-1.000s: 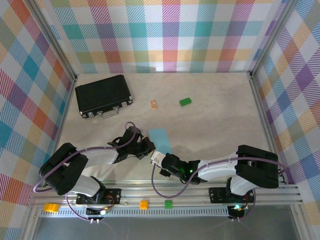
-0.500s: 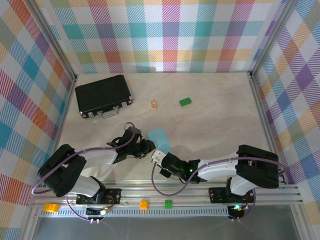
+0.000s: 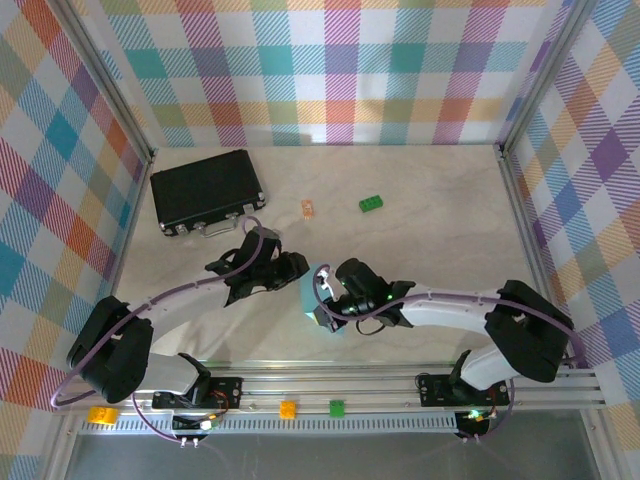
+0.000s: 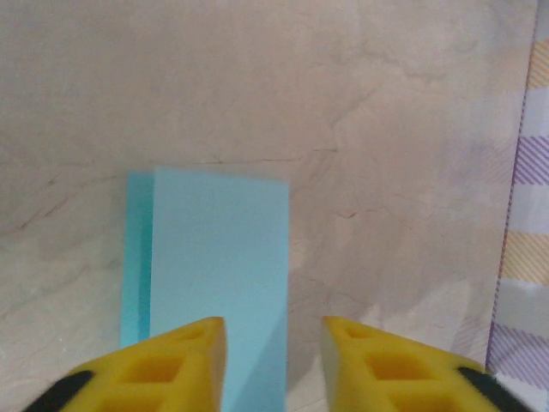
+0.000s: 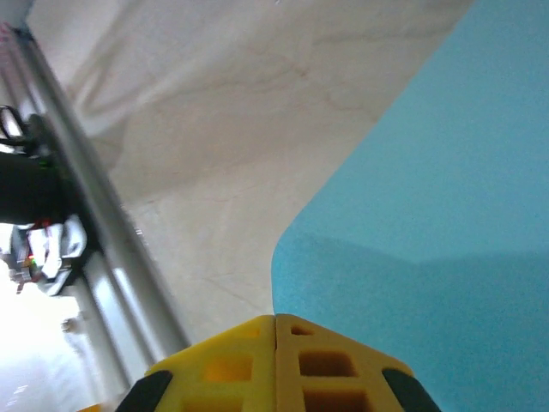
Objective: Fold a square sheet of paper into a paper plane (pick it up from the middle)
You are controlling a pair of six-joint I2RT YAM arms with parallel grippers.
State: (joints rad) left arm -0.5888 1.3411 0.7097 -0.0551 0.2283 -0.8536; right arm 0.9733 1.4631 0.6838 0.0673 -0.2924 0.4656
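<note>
Lying beneath parted left gripper, folded square sheet of paper

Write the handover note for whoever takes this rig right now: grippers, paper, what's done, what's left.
Left gripper: open, jaws apart over one end of the blue sheet of paper, holding nothing.
Right gripper: shut, tips at the sheet's edge. I cannot tell whether it pinches or only presses.
Paper: on the table between the grippers, folded over into a narrow rectangle, one layer showing along its side.
Done: apparently one lengthwise fold.
Left: nose and wing folds; no dart shape yet.
Black case and green brick lie farther back, apart from the paper.
</note>
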